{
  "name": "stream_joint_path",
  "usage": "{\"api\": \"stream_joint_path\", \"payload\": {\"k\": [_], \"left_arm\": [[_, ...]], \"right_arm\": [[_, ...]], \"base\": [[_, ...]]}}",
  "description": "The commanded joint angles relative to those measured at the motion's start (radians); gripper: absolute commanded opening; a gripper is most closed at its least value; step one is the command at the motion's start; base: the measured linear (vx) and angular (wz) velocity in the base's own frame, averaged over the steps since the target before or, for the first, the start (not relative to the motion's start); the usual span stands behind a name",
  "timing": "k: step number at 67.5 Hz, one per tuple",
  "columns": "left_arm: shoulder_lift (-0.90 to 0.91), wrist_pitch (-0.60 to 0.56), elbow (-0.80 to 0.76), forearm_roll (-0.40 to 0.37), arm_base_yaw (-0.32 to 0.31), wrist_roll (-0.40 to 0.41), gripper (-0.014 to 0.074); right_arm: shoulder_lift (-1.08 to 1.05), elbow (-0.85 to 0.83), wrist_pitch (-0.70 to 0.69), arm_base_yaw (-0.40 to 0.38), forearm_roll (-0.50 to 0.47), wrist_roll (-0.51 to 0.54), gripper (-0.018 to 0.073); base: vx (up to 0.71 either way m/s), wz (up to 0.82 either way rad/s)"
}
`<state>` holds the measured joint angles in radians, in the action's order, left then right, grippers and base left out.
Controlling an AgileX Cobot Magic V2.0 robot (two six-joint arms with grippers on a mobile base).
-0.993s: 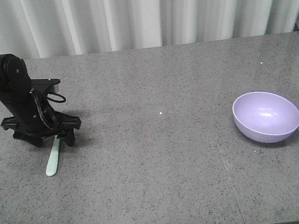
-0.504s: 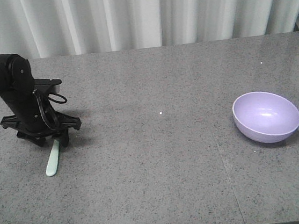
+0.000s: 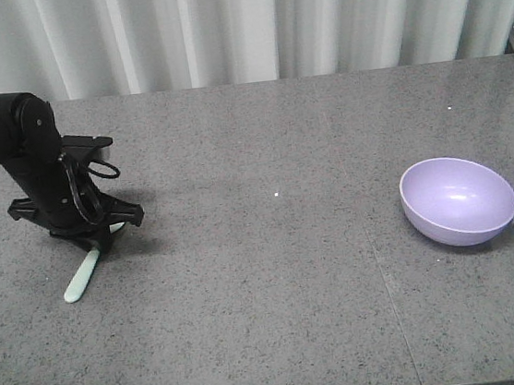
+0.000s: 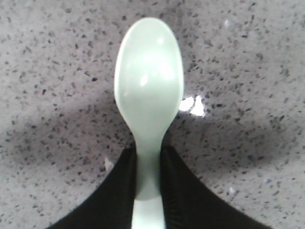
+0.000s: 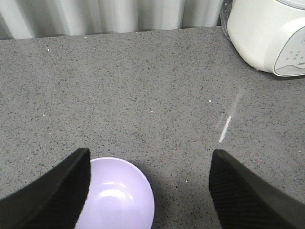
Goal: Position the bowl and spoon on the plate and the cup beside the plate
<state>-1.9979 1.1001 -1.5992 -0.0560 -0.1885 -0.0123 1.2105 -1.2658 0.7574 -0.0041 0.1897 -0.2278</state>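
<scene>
The spoon (image 4: pixel 148 81) is pale mint-green, smooth and glossy, with an oval scoop narrowing to a slim neck. The left gripper (image 3: pixel 97 231) is closed on that neck, its black fingers (image 4: pixel 183 195) pressing on both sides, low over the left part of the grey speckled table (image 3: pixel 276 274). The flat handle juts out toward the table's front edge. Well apart to the right, the lavender bowl (image 3: pixel 457 199) sits upright. The right gripper (image 5: pixel 148 160) is spread wide near the bowl and holds nothing.
</scene>
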Motion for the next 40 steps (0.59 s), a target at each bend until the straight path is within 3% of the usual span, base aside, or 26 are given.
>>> {"api": "stream_joint_path", "payload": {"k": [1, 20, 40], "left_arm": [[0.103, -0.084, -0.013, -0.029, -0.011, -0.007, -0.0008], [0.343, -0.293, -0.013, -0.030, -0.015, -0.023, -0.0008], [0.451, -0.319, -0.011, -0.030, -0.015, -0.067, -0.0006]], "right_arm": [[-0.017, -0.025, -0.057, 0.000, 0.014, 0.007, 0.0514], [0.085, -0.026, -0.050, -0.001, 0.015, 0.045, 0.0505], [0.305, -0.124, 0.088, -0.047, -0.029, 0.074, 0.0503]], "base": [[0.00, 0.00], [0.00, 0.00], [0.00, 0.00]]}}
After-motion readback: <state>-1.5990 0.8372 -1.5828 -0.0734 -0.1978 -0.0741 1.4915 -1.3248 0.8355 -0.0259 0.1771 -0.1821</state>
